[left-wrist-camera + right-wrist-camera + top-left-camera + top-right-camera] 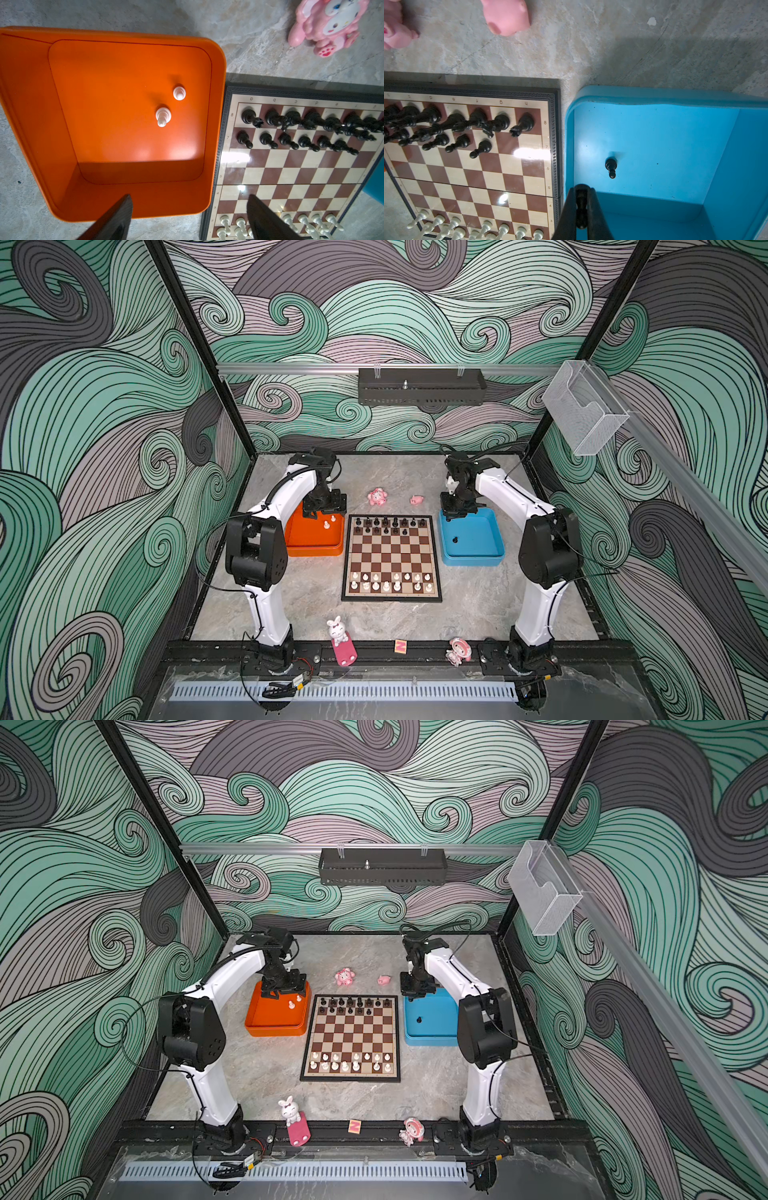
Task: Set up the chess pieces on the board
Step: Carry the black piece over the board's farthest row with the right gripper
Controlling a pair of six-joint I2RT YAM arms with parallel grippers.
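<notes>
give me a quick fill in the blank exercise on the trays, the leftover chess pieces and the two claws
1. The orange tray holds ____ white pieces.
2. The right claw is ____ on a black pawn.
3. The blue tray holds just ____ loose pawn.
4. The left claw is ____ and holds nothing.
Missing words: two; shut; one; open.
</notes>
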